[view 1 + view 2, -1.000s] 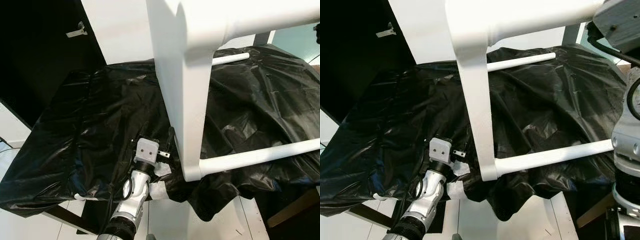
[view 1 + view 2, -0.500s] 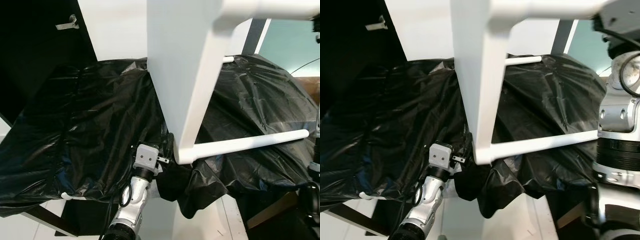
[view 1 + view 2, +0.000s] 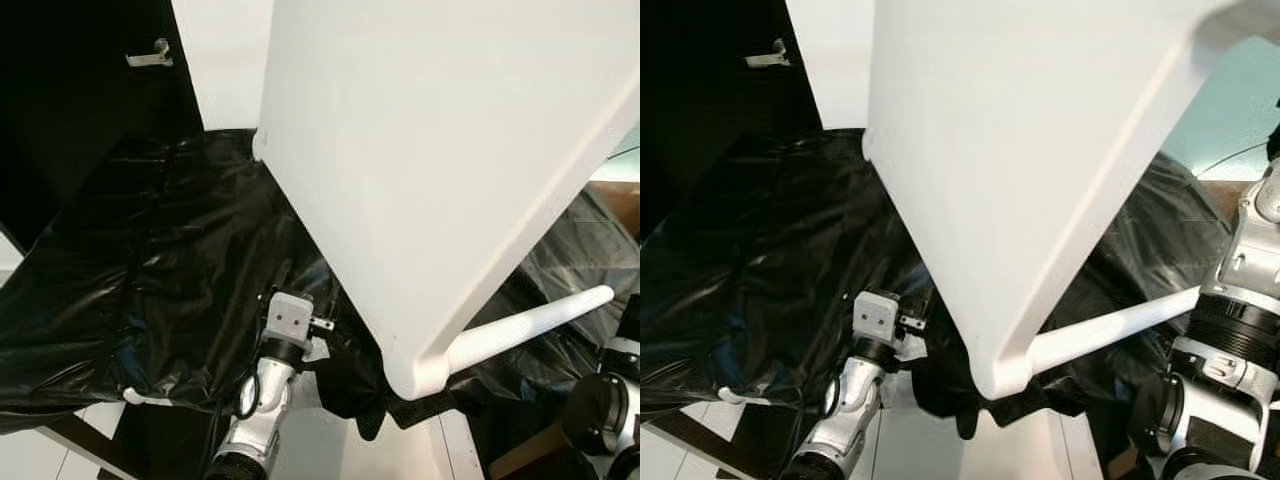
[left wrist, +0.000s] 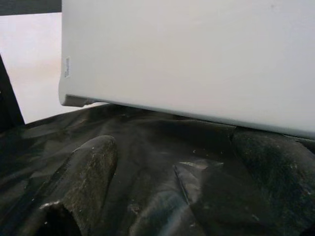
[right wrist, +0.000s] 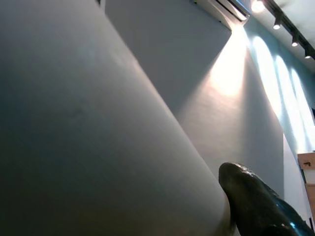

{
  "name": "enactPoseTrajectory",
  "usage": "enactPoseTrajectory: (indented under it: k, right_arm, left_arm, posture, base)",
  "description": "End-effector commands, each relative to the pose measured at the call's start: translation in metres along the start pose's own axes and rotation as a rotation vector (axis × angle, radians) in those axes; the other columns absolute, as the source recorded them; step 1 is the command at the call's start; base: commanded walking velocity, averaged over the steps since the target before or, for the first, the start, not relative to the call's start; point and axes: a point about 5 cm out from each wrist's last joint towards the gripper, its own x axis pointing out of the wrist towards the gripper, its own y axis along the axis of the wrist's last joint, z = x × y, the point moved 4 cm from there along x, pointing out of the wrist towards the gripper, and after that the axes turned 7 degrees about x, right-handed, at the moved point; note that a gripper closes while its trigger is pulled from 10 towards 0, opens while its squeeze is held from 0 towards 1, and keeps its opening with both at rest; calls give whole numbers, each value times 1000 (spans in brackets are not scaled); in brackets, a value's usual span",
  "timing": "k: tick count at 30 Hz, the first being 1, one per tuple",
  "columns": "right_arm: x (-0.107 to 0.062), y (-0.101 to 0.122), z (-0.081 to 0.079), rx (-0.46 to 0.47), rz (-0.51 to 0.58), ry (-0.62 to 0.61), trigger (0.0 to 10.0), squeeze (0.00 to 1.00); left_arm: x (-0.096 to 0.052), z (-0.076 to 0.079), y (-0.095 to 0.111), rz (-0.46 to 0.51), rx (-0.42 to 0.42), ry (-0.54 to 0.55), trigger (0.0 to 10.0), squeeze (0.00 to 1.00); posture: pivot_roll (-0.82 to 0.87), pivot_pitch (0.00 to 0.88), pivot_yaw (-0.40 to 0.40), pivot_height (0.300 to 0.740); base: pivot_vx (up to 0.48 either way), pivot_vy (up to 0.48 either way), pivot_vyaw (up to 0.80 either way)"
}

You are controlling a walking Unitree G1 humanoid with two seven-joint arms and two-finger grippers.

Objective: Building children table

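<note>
While the white children's table (image 3: 440, 170) hangs tilted above the black plastic sheet (image 3: 150, 270), its broad panel takes up the upper right of the scene, and its low rounded corner with a white round rail (image 3: 525, 325) running off to the right sits near the front edge of the sheet.

Far left, a dark cabinet (image 3: 70, 90) with a small metal handle (image 3: 150, 55) stands behind the sheet. Near centre-left, the left gripper (image 4: 162, 196) is held well above the crumpled sheet, just left of the table's low corner. In its wrist view the two black fingers (image 4: 83, 177) are spread apart above empty plastic, with the table's white lower edge running crosswise just beyond their tips, apart from them. The coming move probably turns on that gap: the panel edge lies straight ahead of the open jaws, its long axis across them, so this arm looks the nearer one to steady the low corner.

On the right, the right gripper (image 5: 256, 201) shows one black finger pressed against the smooth white surface of the table; whether its jaws are clamped cannot be told. Loose folds of sheet bunched under the corner could snag.
</note>
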Motion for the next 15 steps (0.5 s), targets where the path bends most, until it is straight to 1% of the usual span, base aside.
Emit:
enactPoseTrajectory:
  k: [1, 2, 3, 4, 5, 6, 8, 9, 10, 11, 12, 13, 14, 15]
  right_arm:
    - [-36, -106, 24, 4, -452, -128, 0, 0]
    - [-38, -109, 28, 16, -464, -158, 0, 0]
    - [-38, -109, 28, 16, -464, -158, 0, 0]
    - [-41, -114, 32, 39, -488, -194, 0, 0]
    - [-47, -124, 37, 82, -535, -244, 0, 0]
    - [-47, -124, 37, 82, -535, -244, 0, 0]
    - [-56, -134, 38, 140, -593, -292, 0, 0]
    - [-56, -134, 38, 140, -593, -292, 0, 0]
    - [-59, -136, 34, 159, -611, -294, 0, 0]
    - [-59, -136, 34, 159, -611, -294, 0, 0]
    - [-53, -128, 21, 130, -574, -229, 0, 0]
    - [-53, -128, 21, 130, -574, -229, 0, 0]
    - [-45, -116, 5, 34, -510, -113, 0, 0]
    - [-45, -116, 5, 34, -510, -113, 0, 0]
  left_arm:
    - [1, 0, 1, 0, -3, 1, 10000, 0]
    - [1, 0, 0, 0, -2, 1, 10000, 0]
    - [1, 0, 0, 0, -2, 1, 10000, 0]
    - [2, -1, 0, 1, 0, 2, 10000, 0]
    - [2, -2, 1, 1, 2, 6, 10000, 0]
    - [2, -2, 1, 1, 2, 6, 10000, 0]
    - [2, -4, 1, 3, 5, 10, 10000, 0]
    - [2, -4, 1, 3, 5, 10, 10000, 0]
    - [1, -5, 1, 3, 7, 10, 10000, 0]
    - [1, -5, 1, 3, 7, 10, 10000, 0]
    - [1, -6, 1, 2, 10, 10, 10000, 0]
    - [1, -6, 1, 2, 10, 10, 10000, 0]
    - [0, -6, 1, 1, 11, 9, 10000, 0]
    - [0, -6, 1, 1, 11, 9, 10000, 0]
  posture:
    - [32, 0, 72, 740]
    - [34, 0, 72, 740]
    - [34, 0, 72, 740]
    - [38, 0, 71, 740]
    - [44, 0, 72, 740]
    - [44, 0, 72, 740]
    - [49, 0, 74, 740]
    - [49, 0, 74, 740]
    - [51, 0, 77, 740]
    - [51, 0, 77, 740]
    - [51, 0, 81, 740]
    - [51, 0, 81, 740]
    - [49, 0, 82, 740]
    - [49, 0, 82, 740]
  base:
    - [0, 0, 0]
    - [0, 0, 0]
    - [0, 0, 0]
    - [0, 0, 0]
    - [0, 0, 0]
    - [0, 0, 0]
    - [0, 0, 0]
    - [0, 0, 0]
    - [0, 0, 0]
    - [0, 0, 0]
    - [0, 0, 0]
    - [0, 0, 0]
    - [0, 0, 0]
    - [0, 0, 0]
